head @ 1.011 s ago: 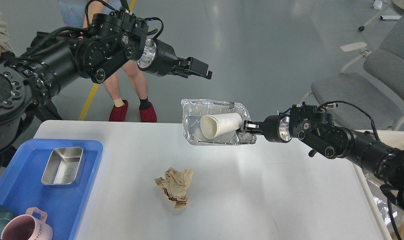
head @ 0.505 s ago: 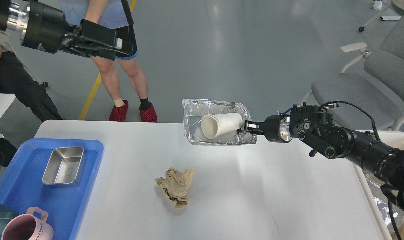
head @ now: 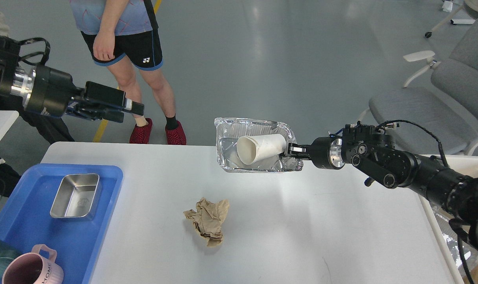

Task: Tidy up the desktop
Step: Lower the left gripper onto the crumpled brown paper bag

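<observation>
Head view, right gripper (head: 295, 152) clamped on the rim of a crinkled silver foil tray (head: 255, 145) raised over the far edge of the large white rounded desktop (head: 302, 221), white paper cup (head: 260, 148) lying on its side inside, crumpled brown paper wad (head: 207, 221) mid-desk, left gripper (head: 122, 108) beyond the far-left corner, finger gap unclear, blue plastic tray (head: 33, 228) at the left edge

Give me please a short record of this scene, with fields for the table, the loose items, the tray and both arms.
desktop: white, rounded corners
foil container: held at its right rim by the right gripper, at the desktop's far edge
paper cup: on its side inside the foil container
crumpled brown paper: loose, mid-desktop
blue tray: left side, holds a steel dish; pink mug at its near end
left gripper: raised beyond the desktop, empty, jaws unclear
</observation>
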